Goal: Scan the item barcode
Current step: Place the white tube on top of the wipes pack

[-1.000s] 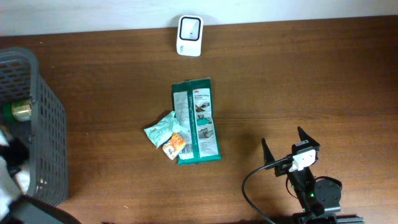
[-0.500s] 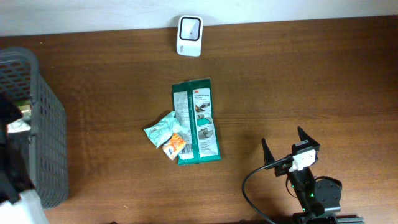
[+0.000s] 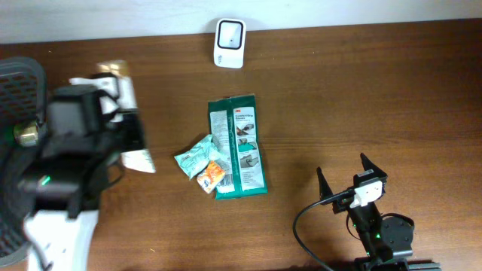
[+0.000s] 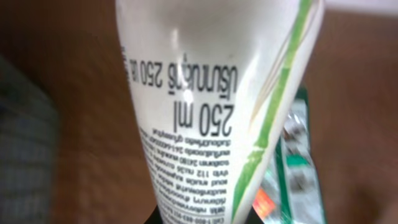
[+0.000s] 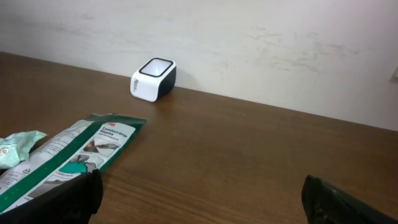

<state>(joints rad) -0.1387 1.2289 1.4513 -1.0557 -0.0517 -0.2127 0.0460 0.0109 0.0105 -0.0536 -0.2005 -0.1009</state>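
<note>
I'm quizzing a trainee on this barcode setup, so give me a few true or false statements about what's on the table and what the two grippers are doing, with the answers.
1. The left gripper is shut on a white tube printed 250 ml. True.
2. The right gripper grips the green packet. False: it is open and empty.
3. The scanner sits beyond the green packet's far end. True.
4. The white tube is held right above the scanner. False: it is off to the left, near the basket.
</note>
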